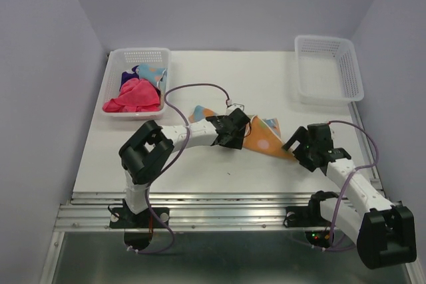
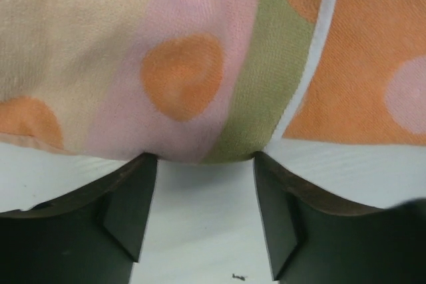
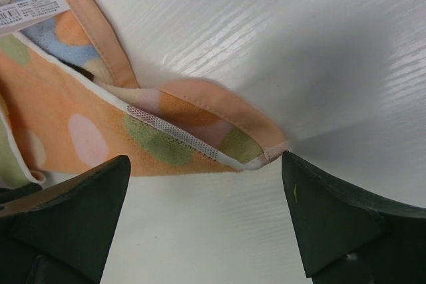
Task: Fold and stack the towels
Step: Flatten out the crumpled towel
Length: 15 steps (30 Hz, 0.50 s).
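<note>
White worktop (image 1: pixel 219 164), middle: an orange spotted towel (image 1: pixel 263 139) lies rumpled for folding. The left gripper (image 1: pixel 234 130) is part-open at its folded edge and the right gripper (image 1: pixel 295 143) gapes wide, framing a corner. Neither grips yet.

The 2 arms bend inward, left gripper (image 1: pixel 234 130) and right gripper (image 1: pixel 297 143) lowered, jaws parted.

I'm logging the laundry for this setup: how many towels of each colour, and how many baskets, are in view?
Orange spotted towel, on the table: 1
Pink towel, in the left basket: 1
Light blue towel, same basket: 1
Dark purple towel, same basket: 1
White mesh baskets, counting the right basket: 2
Total: 6
</note>
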Motion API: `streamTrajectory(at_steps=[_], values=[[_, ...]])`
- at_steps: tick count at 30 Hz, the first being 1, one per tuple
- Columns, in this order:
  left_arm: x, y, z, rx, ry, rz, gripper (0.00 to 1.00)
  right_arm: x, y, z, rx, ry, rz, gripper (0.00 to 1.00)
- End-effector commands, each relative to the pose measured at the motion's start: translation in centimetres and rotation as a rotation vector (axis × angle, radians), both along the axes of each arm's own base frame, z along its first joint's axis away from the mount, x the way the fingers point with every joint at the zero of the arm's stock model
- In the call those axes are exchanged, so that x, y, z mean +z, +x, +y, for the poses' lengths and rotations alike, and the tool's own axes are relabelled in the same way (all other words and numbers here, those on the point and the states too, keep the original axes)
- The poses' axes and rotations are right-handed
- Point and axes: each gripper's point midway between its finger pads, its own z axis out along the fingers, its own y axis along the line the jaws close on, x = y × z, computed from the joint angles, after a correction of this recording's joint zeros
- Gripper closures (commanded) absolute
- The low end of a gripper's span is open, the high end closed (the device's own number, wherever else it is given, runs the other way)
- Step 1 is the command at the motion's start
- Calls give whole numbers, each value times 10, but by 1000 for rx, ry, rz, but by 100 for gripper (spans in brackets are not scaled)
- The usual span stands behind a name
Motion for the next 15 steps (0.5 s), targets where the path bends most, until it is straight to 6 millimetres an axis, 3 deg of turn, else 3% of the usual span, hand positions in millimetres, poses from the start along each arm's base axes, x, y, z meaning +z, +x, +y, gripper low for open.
streamTrajectory(at_steps=[1, 2, 4, 6, 7, 15], values=[[9, 18, 9, 72, 66, -61, 33, -1, 5, 3, -9, 22, -26, 0], [4, 17, 10, 70, 80, -56, 43, -3, 3, 2, -13, 18, -22, 0], [0, 16, 12, 70, 88, -51, 52, -4, 2, -1, -27, 9, -23, 0], [-6, 13, 19, 77, 105, -45, 79, -5, 0, -2, -29, 6, -21, 0], [-6, 13, 21, 88, 107, -49, 97, -6, 0, -2, -34, 6, -22, 0], [17, 11, 34, 130, 33, -127, 100, -13, -5, -6, -57, -1, -1, 0]])
